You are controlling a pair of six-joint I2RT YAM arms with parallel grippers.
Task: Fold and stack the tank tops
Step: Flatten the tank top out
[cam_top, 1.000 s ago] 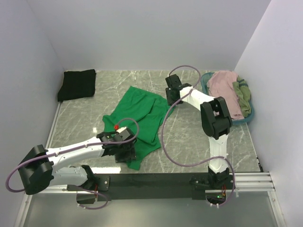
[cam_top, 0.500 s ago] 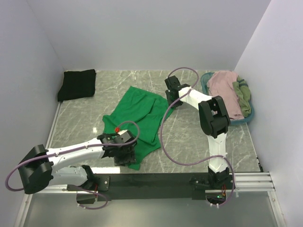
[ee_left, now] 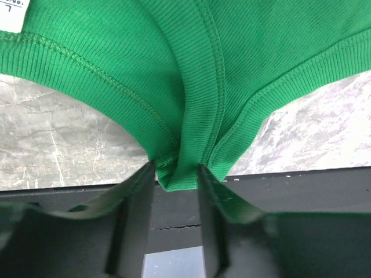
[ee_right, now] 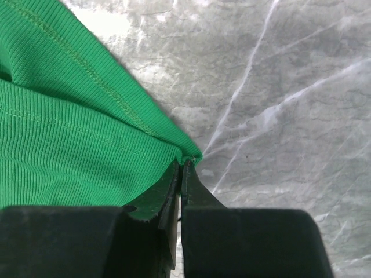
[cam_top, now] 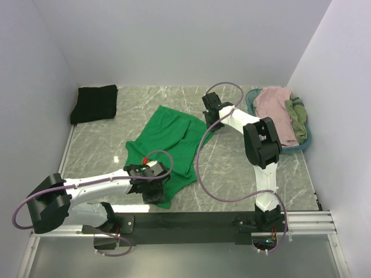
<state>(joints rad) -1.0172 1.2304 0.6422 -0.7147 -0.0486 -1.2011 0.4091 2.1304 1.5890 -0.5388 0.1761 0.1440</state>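
Note:
A bright green tank top (cam_top: 171, 142) lies spread and rumpled on the marble table. My left gripper (cam_top: 155, 194) is at its near end. In the left wrist view its jaws (ee_left: 177, 172) press from both sides on a bunched green shoulder strap (ee_left: 194, 116). My right gripper (cam_top: 207, 125) is at the top's far right corner. There, in the right wrist view, its jaws (ee_right: 182, 165) are shut on the very tip of the green hem (ee_right: 64, 145). A folded black tank top (cam_top: 94, 103) lies at the far left. Dusty pink (cam_top: 275, 107) and olive (cam_top: 297, 119) tops sit heaped in the basket.
The teal oval basket (cam_top: 305, 142) stands at the right edge beside the right arm. White walls close in the table on three sides. A black rail (cam_top: 191, 220) runs along the near edge just behind my left gripper.
Both grippers have closed: the right on the green top's far corner, the left onto the near strap. The left gripper has also slid slightly toward the near edge.

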